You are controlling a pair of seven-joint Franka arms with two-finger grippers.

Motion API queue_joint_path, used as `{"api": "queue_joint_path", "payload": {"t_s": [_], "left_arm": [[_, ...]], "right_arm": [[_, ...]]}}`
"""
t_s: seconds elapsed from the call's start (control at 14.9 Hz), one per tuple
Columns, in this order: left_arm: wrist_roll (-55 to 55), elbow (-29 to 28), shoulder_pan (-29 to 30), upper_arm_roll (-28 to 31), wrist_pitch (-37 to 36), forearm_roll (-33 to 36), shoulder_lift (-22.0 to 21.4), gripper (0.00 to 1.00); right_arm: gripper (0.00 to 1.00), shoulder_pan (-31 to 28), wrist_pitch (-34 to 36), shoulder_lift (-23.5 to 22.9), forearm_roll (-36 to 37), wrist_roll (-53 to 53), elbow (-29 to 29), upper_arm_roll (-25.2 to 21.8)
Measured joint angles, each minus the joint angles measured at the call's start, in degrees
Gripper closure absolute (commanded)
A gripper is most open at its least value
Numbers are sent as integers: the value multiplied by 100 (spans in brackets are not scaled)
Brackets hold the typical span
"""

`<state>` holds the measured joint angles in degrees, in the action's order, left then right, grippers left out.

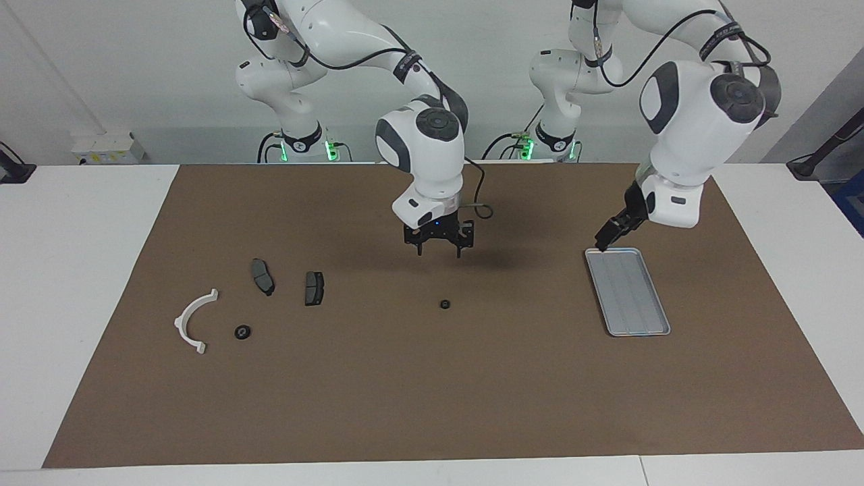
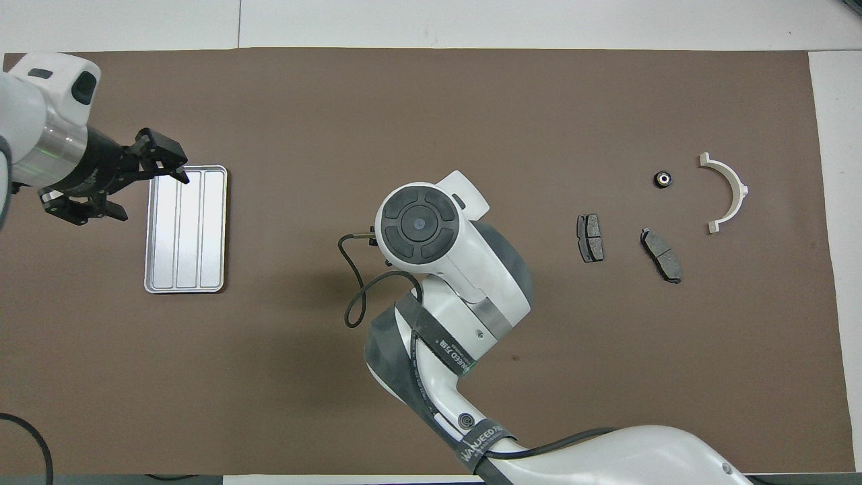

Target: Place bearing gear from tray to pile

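Right end effector (image 1: 439,246) arm strap (image 2: 479,444) reads "WANJEED".

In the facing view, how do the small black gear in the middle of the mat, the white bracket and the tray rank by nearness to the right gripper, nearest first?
From the right gripper, raised over the mat's middle:
1. Small black gear, on the mat just below the gripper in the facing view.
2. Tray, toward the left arm's end.
3. White bracket, toward the right arm's end, clearly farthest.

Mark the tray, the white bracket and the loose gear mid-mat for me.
tray (image 1: 628,291), facing view, ribbed floor.
white bracket (image 1: 187,322), facing view, middle of the arc.
loose gear (image 1: 445,304), facing view, its top face.
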<state>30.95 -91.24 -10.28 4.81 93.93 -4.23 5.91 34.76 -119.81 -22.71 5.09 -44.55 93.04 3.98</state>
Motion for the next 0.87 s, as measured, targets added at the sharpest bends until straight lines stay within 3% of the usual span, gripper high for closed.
{"api": "queue_joint_path", "payload": {"t_s": [0.4, 0.87], "left_arm": [[-1343, -45, 782, -28, -727, 1, -431, 0], [-1574, -194, 851, -105, -761, 17, -556, 0]], "right_arm": [[6, -33, -490, -523, 62, 721, -6, -57], [6, -254, -732, -686, 63, 1070, -13, -73]]}}
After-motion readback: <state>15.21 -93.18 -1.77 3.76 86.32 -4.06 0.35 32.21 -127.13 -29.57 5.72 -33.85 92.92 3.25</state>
